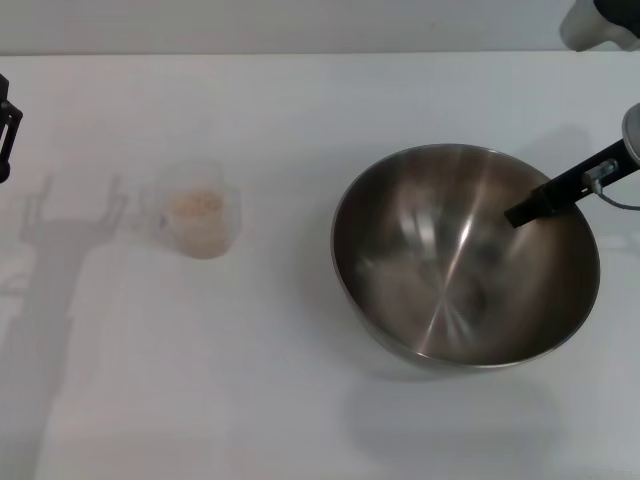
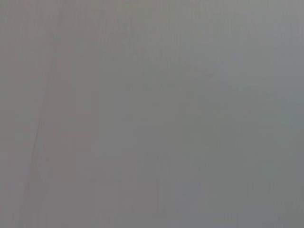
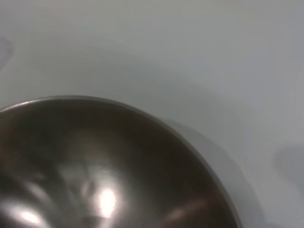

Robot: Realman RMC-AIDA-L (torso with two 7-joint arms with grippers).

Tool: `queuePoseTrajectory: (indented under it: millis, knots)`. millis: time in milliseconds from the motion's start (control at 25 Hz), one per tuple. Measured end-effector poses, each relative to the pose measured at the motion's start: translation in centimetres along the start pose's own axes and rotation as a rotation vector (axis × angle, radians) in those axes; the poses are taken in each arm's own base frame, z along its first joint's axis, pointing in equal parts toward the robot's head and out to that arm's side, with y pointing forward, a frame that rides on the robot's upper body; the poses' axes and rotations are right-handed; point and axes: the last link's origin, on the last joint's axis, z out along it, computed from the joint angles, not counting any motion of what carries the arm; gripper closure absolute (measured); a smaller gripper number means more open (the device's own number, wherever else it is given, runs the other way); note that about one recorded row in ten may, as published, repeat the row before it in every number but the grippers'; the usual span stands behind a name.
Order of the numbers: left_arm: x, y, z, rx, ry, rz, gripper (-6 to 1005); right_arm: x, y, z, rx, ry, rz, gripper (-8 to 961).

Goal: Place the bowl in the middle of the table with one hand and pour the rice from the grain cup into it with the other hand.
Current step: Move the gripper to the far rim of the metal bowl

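Note:
The steel bowl (image 1: 440, 290) is to the right of the table's (image 1: 300, 400) middle and rests on the table, with its shadow offset below. My right gripper (image 1: 530, 208) comes in from the right. One black finger (image 1: 560, 187) lies inside the bowl's right wall and the other is hidden outside it. The bowl's shiny, empty inside fills the lower left of the right wrist view (image 3: 95, 180). The clear grain cup (image 1: 197, 222) stands upright at left centre with rice (image 1: 196, 204) in it. My left gripper (image 1: 6, 125) is at the far left edge, away from the cup.
The white tabletop runs to a far edge along the top of the head view. A white arm part (image 1: 600, 22) shows at the top right corner. The left wrist view shows only a plain grey surface.

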Motion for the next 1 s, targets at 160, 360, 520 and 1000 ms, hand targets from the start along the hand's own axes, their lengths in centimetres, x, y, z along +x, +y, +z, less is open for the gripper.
queuePoseTrajectory:
  millis: [160, 360, 520, 1000]
  knots:
    - [0.0, 0.0, 0.0, 0.000, 0.001, 0.000, 167, 0.0, 0.1, 0.0, -0.003, -0.001, -0.004, 344]
    - [0.0, 0.0, -0.1, 0.001, 0.001, 0.001, 167, -0.1, 0.4, 0.1, -0.015, -0.010, -0.016, 543]
    - [0.0, 0.0, -0.1, 0.002, 0.001, 0.000, 167, -0.2, 0.7, 0.1, -0.033, -0.021, -0.024, 779]
    - [0.1, 0.0, -0.1, 0.003, 0.004, -0.001, 167, -0.9, 0.3, -1.2, -0.022, -0.079, -0.018, 925]
